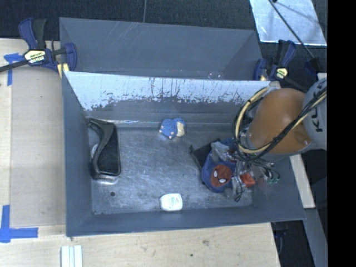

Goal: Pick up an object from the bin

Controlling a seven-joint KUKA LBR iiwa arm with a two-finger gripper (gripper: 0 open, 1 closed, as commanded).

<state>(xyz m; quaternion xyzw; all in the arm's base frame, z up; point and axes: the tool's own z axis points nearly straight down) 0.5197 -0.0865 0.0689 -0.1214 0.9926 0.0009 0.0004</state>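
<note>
Obs., from beside the rig. Clock directions are read on the bin floor, 12 at the far wall.

- Grey metal bin [78, 204], sloping walls. The far wall is scuffed along its lower edge.
- The arm [281, 124] comes in over the rim at 3 o'clock. It has an orange-brown cover on the wrist, and yellow and black cables [243, 115] loop around the cover's left side.
- The working end is down low at about 4 o'clock, close to the right wall. It is a dark cluster of metal parts with some small red bits.
- Jaws: cannot tell whether spread or pressed together, as the parts run into the clutter beneath them.
- Thing under the arm's end: a blue rounded toy [214, 174] with a red-and-white patch on its face. It lies on the floor at 4 o'clock. The arm's end sits on its right side, touching or just beside it; I cannot say which. Nothing is visibly pinched.
- A dark flat scrap [197, 153] sticks out from the toy's upper left edge.
- Other items, all well apart from the arm:
  - black curved handle-shaped thing [107, 152] at 9 o'clock, lying along the left wall;
  - small blue-and-cream figure [172, 128] at 12 o'clock, near the foot of the far wall;
  - small white rounded block [171, 202] at 6 o'clock, near the front wall.
- The middle of the floor is bare scratched metal.
</note>
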